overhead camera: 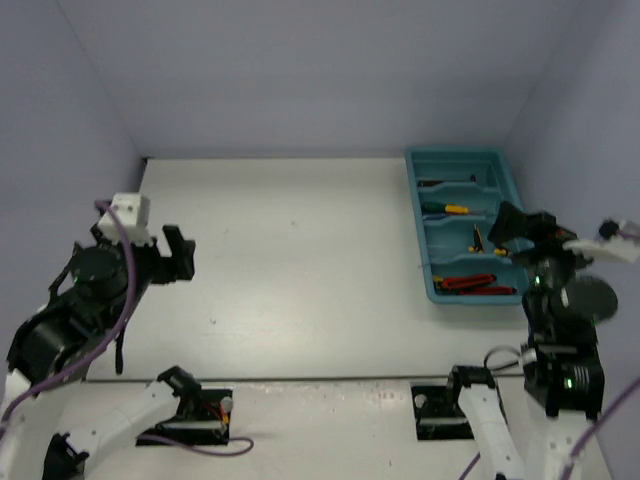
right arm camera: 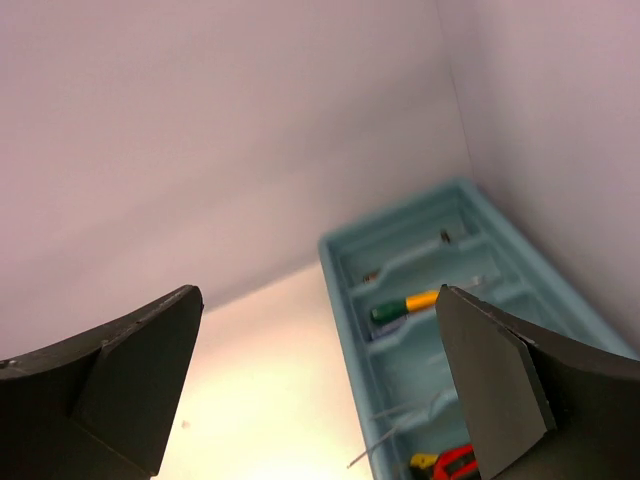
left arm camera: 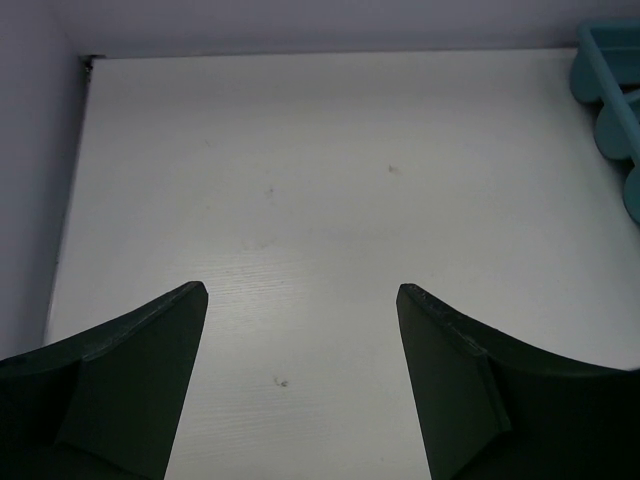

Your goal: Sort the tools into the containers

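The teal tray (overhead camera: 460,153) lies at the back right of the table, split by cross dividers. Its compartments hold dark keys (overhead camera: 445,183), a green and yellow screwdriver (overhead camera: 443,209), small yellow-handled tools (overhead camera: 486,245) and red utility knives (overhead camera: 475,285). My right gripper (overhead camera: 512,228) hangs open and empty above the tray's right side. Its wrist view shows the tray (right arm camera: 336,285), the screwdriver (right arm camera: 405,304), a red knife (right arm camera: 451,461) and a thin rod (right arm camera: 386,436) poking over the tray's left wall. My left gripper (overhead camera: 176,255) is open and empty at the far left.
The white table (overhead camera: 300,260) is closed in by pale walls at the back and sides. In the left wrist view the open gripper (left arm camera: 300,291) is above bare table, with the tray's corner (left arm camera: 608,70) at the top right. The arm bases stand at the near edge.
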Controlling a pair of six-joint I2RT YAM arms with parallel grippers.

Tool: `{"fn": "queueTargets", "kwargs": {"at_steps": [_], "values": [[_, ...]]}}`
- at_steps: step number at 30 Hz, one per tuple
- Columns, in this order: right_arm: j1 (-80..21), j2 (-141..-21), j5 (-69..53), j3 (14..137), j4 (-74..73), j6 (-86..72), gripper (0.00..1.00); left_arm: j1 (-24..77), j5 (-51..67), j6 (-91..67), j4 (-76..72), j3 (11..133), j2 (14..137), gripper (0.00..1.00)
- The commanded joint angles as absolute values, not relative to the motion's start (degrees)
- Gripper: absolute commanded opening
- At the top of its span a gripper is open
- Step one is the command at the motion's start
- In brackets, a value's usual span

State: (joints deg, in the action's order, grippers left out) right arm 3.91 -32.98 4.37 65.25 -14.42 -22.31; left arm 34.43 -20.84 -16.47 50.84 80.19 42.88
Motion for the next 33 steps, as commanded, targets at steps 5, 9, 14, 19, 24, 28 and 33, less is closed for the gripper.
{"fn": "queueTargets", "kwargs": {"at_steps": [5, 9, 14, 19, 24, 28, 33], "values": [[3.2, -19.7, -1.6, 67.7, -15.3, -11.3, 1.00, 34.2, -31.7, -12.7, 50.7, 81.1, 35.4, 0.78], [0.8, -17.6, -0.3, 69.0, -21.4, -9.9, 1.00, 34.3, -34.5, -13.0, 52.3, 79.9, 31.4, 0.79], [-2.6, -13.4, 5.7, 66.6, -25.7, -9.4, 1.00, 34.3, -38.8, -12.4, 54.7, 77.6, 26.8, 0.79], [-5.3, -11.6, 10.4, 65.8, -28.6, -9.8, 1.00, 34.3, -40.7, -12.4, 57.2, 76.1, 24.7, 0.79], [-7.3, -11.3, 11.3, 66.3, -30.2, -9.0, 1.00, 34.3, -40.9, -11.6, 58.8, 76.8, 25.2, 0.79], [-7.8, -10.6, 13.0, 66.3, -30.5, -8.8, 1.00, 34.3, -39.6, -11.7, 58.8, 76.7, 26.1, 0.79], [-8.1, -12.3, 13.3, 67.4, -30.8, -8.3, 1.00, 34.3, -37.5, -13.6, 59.1, 76.3, 27.3, 0.79]]}}
